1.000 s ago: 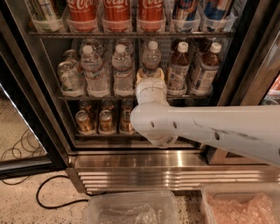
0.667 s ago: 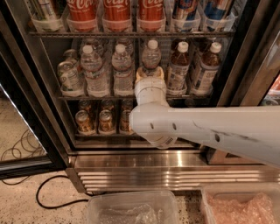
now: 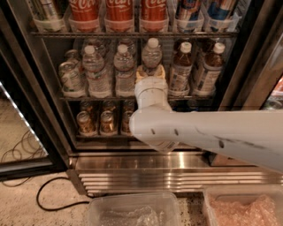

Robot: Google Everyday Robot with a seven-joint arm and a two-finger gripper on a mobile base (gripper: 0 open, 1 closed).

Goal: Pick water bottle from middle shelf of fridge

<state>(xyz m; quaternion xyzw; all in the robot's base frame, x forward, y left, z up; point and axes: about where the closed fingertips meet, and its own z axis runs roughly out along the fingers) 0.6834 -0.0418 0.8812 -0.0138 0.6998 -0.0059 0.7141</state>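
The fridge stands open, with a ribbed steel base panel. Its middle shelf is a dark wire rack holding clear water bottles on the left and brown-liquid bottles on the right. One water bottle with a white cap stands at the middle of this shelf. My gripper has reached into the fridge at the lower part of that bottle, at the end of my white arm. My wrist hides the bottle's lower half, but the gripper's tips show. Other water bottles stand to the left.
Mostly red and blue cans fill the rack above, and cans the rack below. Brown-liquid bottles stand right of my gripper. Two clear plastic bins sit on the floor in front. A black cable lies at the lower left.
Almost nothing has changed. The arm and gripper stay at the middle water bottle, which sits a touch higher in the view.
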